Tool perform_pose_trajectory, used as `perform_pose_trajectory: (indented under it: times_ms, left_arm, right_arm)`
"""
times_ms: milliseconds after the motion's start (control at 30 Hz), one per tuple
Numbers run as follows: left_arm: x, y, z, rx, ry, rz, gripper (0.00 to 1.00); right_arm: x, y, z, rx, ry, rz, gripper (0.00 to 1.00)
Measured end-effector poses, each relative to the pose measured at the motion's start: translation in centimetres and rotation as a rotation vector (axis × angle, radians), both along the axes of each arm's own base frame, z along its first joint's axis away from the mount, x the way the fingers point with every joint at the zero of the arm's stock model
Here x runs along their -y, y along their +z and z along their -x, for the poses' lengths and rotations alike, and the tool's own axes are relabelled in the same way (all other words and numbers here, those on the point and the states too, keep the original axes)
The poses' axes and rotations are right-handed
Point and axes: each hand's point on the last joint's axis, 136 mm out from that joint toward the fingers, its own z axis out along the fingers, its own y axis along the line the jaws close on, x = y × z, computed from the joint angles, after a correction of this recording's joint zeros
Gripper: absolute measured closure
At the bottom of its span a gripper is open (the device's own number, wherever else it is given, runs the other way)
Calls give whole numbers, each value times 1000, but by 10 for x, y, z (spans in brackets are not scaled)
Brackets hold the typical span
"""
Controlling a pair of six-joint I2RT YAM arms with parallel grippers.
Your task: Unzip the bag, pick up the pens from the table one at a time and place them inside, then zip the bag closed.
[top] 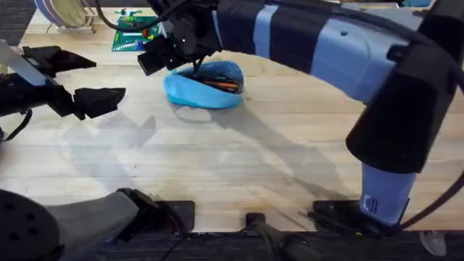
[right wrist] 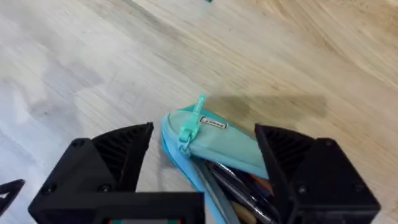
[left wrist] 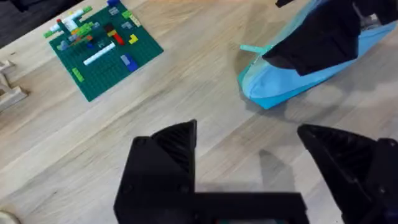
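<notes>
Apparently pens (top: pixel 217 83) inside open bag (top: pixel 203 94)

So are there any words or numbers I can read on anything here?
No text here can be read.
The bag has a small white label by its zipper pull, with dark print too blurred to read.
The green brick baseplate carries coloured bricks but no lettering that can be made out.

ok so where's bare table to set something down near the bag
Bare table runs wide in front of the bag, toward the arm bases. It is crowded at the bag under the right hand, and behind it by the green plate.
</notes>
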Motion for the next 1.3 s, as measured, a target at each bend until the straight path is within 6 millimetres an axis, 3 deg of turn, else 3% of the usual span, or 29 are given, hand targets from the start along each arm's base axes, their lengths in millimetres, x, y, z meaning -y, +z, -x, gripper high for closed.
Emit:
perform_pose_trajectory:
  times_ms: [600,933,1300]
  left_arm:
    - [0,0,0,-2,0,2,8]
    - [0,0,0,-1,-1,1,7]
    - [0,0,0,-1,-1,1,7]
  right_arm:
    - [-4,-10,-3,-4,-6,-2,13]
    - [-4,-31,-4,-29,-9,24,77]
    - [-3,-32,-2,-46,-29,19,181]
